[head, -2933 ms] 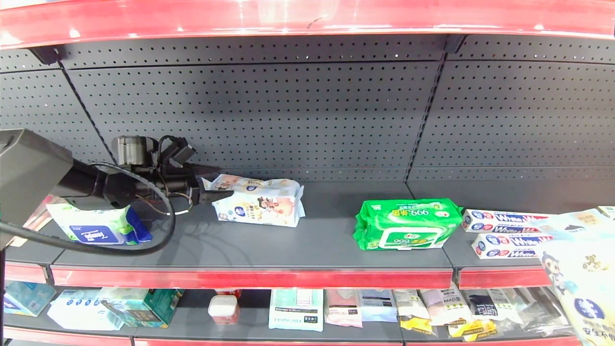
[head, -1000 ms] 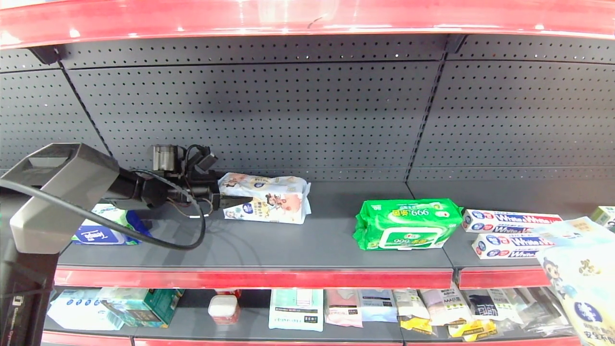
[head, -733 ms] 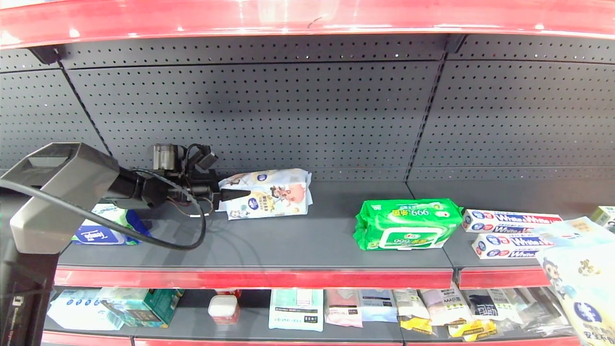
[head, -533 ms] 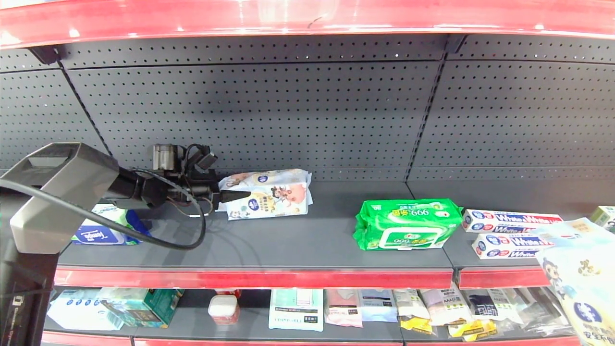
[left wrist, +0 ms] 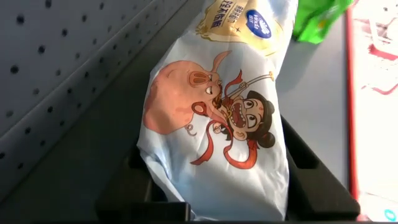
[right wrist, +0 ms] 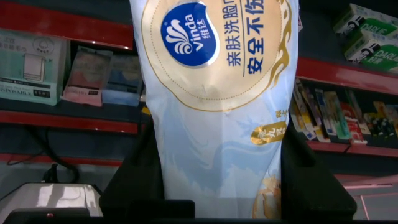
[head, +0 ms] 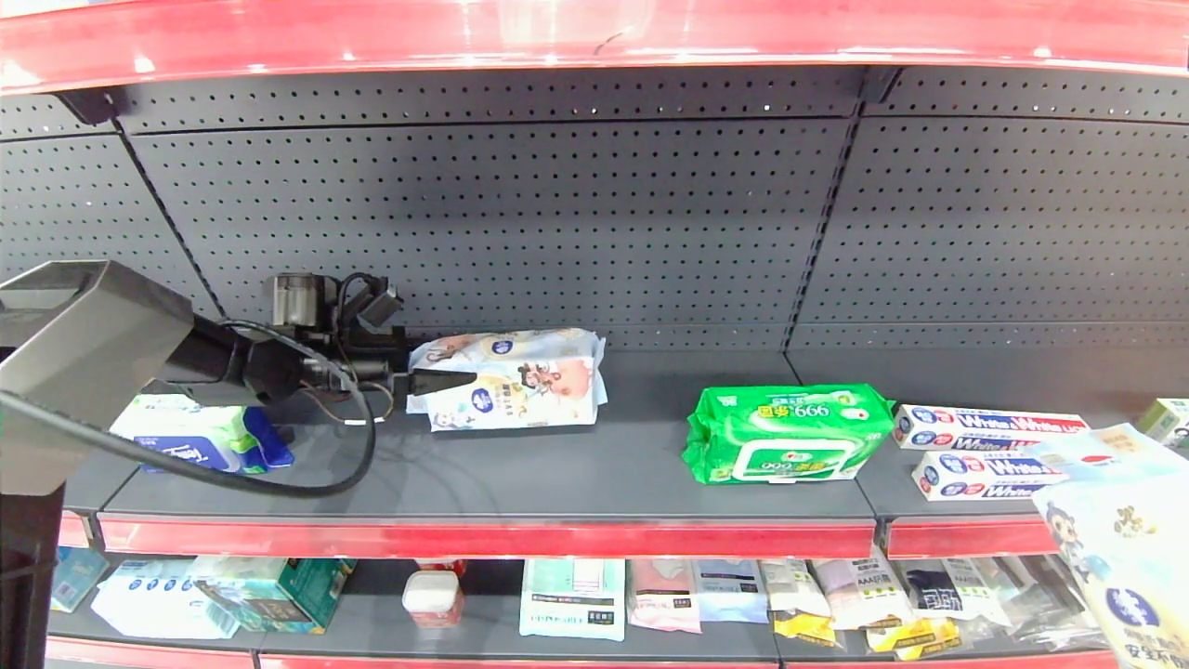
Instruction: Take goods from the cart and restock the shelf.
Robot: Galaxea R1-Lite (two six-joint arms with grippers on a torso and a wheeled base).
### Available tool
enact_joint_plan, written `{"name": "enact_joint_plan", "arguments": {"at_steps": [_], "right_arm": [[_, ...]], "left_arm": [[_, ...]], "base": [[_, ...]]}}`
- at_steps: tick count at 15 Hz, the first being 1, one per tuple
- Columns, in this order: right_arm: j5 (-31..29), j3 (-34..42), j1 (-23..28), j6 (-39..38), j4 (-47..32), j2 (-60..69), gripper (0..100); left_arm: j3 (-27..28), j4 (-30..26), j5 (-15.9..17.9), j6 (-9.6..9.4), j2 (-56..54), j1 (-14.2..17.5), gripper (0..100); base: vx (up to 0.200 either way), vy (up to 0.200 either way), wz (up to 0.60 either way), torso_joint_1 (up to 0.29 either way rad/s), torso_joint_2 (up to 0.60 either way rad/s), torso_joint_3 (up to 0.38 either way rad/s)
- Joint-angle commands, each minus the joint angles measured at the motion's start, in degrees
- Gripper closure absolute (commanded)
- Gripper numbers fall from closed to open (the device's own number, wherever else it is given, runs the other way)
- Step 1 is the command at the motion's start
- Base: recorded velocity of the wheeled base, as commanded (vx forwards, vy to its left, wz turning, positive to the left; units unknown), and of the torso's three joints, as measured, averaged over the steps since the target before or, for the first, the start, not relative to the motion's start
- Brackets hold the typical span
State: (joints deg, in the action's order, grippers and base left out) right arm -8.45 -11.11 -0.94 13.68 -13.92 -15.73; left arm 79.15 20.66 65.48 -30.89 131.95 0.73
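Observation:
A white pack with a cartoon print [head: 520, 381] rests on the grey shelf [head: 520, 474], close to the perforated back wall. My left gripper [head: 437, 381] reaches in from the left and is shut on the pack's left end. In the left wrist view the pack [left wrist: 224, 118] lies between the two dark fingers [left wrist: 134, 171] of the left gripper [left wrist: 217, 168]. A second white pack with a blue logo [head: 1119, 548] hangs at the lower right, in front of the shelf. My right gripper [right wrist: 221, 158] is shut on that pack [right wrist: 217, 93].
A green wipes pack [head: 785, 432] lies mid-shelf, with toothpaste boxes [head: 985, 451] to its right. A blue-and-white tissue pack [head: 190, 437] sits under my left arm. The shelf has a red front lip [head: 483, 537]. The lower shelf [head: 594, 641] holds several goods.
My left arm carried the cartoon pack right and deeper toward the back wall. In the last half second the arm and pack shifted slightly left.

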Motion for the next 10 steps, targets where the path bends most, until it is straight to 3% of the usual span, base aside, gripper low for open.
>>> {"name": "enact_joint_plan", "arguments": {"at_steps": [1, 5, 8, 10], "right_arm": [[0.0, 0.0, 0.0, 0.0, 0.0, 0.0, 100], [0.1, 0.0, 0.0, -0.1, 0.1, -0.4, 100], [0.1, 0.0, 0.0, -0.1, 0.1, -0.4, 100], [0.1, 0.0, 0.0, -0.1, 0.2, -0.3, 100]], "left_arm": [[-3.5, 0.1, 0.4, -1.45, -2.9, 1.1, 100], [-11.5, 0.1, 2.5, -5.5, -7.4, 2.3, 100], [-13.8, 0.1, 3.0, -8.31, -8.2, 2.4, 100], [-16.4, 0.1, 4.5, -11.3, -8.9, 3.7, 100]], "base": [[0.0, 0.0, 0.0, 0.0, 0.0, 0.0], [0.0, 0.0, 0.0, 0.0, 0.0, 0.0], [0.0, 0.0, 0.0, 0.0, 0.0, 0.0], [0.0, 0.0, 0.0, 0.0, 0.0, 0.0]]}}
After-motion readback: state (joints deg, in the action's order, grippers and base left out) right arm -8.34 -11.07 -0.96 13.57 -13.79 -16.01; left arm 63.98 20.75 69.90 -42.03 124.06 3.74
